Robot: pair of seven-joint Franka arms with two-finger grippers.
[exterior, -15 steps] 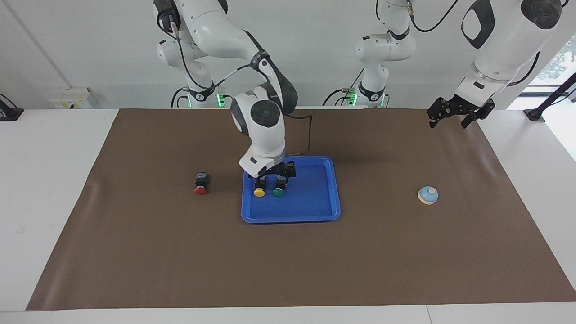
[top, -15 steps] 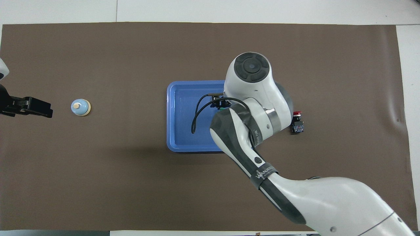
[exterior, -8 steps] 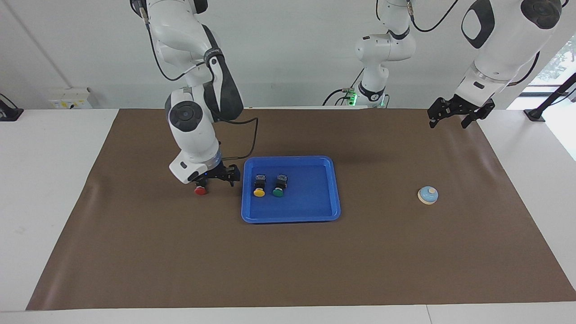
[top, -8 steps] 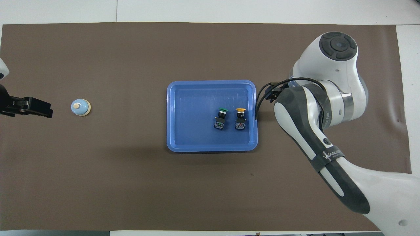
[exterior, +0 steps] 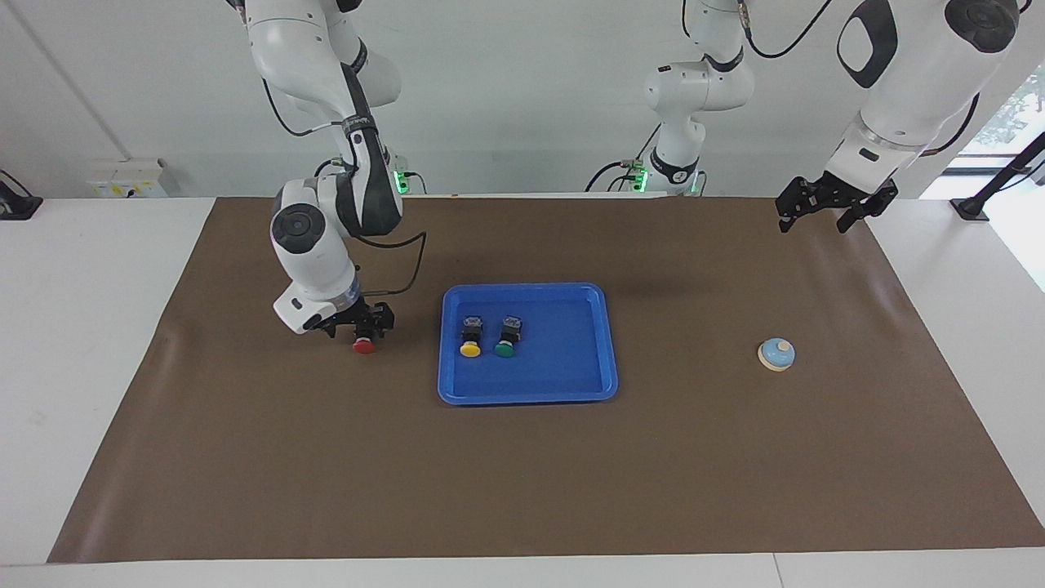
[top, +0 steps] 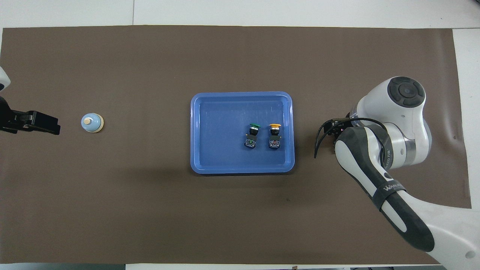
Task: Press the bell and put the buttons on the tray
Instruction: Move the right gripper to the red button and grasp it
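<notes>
On the brown mat (exterior: 522,474) that covers the bench, the blue tray (exterior: 571,392) lies near the middle, and inside it two of the buttons lie side by side at the tray's end toward the right arm: the yellow button (exterior: 470,337) closest to that end's rim, the green button (exterior: 507,336) just beside it, both with caps pointing away from the robots. The red button (exterior: 363,344) lies on the mat outside the tray, toward the right arm's end of the bench; only its red cap shows clearly in the facing view, and from overhead it is almost wholly hidden under the arm. The right hand (exterior: 359,321) is low over this red button, its dark fingers standing apart on either side of the button's black body; the pictures do not settle whether the fingers touch it. The bell (exterior: 776,354) sits on the mat well apart from the tray, toward the left arm's end of the bench, light blue dome up with its cream knob on top. The left hand (exterior: 823,208) waits raised over the mat's edge at that end, fingers spread apart and holding nothing, near the bell in the overhead view but not touching it.
</notes>
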